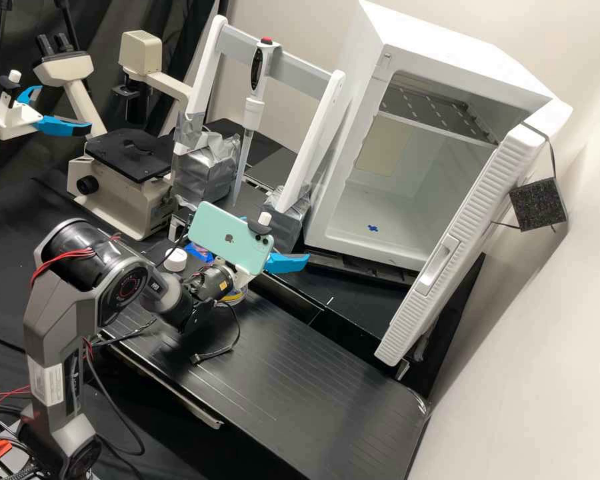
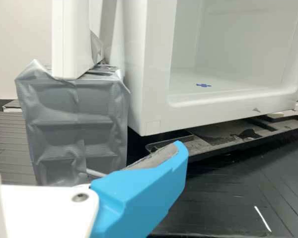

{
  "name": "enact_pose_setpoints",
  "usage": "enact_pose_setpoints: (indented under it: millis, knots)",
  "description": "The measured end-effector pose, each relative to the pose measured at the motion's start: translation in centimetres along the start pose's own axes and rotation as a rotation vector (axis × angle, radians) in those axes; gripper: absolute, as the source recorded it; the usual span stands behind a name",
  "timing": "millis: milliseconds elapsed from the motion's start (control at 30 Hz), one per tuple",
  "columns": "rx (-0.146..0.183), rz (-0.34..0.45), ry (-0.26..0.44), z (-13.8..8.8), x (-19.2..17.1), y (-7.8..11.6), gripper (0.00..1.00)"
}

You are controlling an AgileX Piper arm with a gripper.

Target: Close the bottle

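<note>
Above the bench, the gripper is hanging with its fingers spread, grasping nothing, presumably being kept free for the cap; that white round piece is lying beyond the arm, probably waiting within reach; a clear, yellow-edged thing, perhaps the bottle, is sitting under the wrist, mostly hiding, its mouth unreadable.
</note>
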Motion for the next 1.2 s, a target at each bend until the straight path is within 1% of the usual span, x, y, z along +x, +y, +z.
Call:
enact_pose_setpoints:
  millis: [267,333,400,467,500,533,633,733,800,833,900,933,1033,1133,1200]
  knots:
    - [0.0,0.0,0.0,0.0,0.0,0.0,1.0]
    - [-0.005,-0.002,0.002,0.1,-0.3,0.0,1.0]
    - [-0.001,-0.009,0.003,0.3,-1.0,0.1,1.0]
    - [0.013,-0.012,0.008,0.4,-2.1,0.2,1.0]
    - [0.022,-0.002,0.029,0.2,-3.0,0.5,1.0]
    - [0.032,0.0,0.036,0.2,-3.5,0.5,1.0]
    - [0.05,0.026,0.112,-0.6,-6.0,0.8,1.0]
    - [0.041,0.035,0.205,-1.6,-8.4,0.6,1.0]
    - [0.041,0.028,0.271,-2.2,-10.0,0.0,1.0]
    - [0.044,0.016,0.289,-2.4,-10.7,-0.4,1.0]
    - [0.028,-0.01,0.331,-2.8,-11.8,-1.2,1.0]
    - [0.019,-0.041,0.349,-3.0,-12.4,-1.9,1.0]
    - [-0.018,-0.099,0.367,-3.0,-13.5,-3.2,1.0]
    - [-0.039,-0.143,0.389,-3.2,-14.1,-4.1,1.0]
    - [-0.053,-0.157,0.408,-3.5,-14.3,-4.5,1.0]
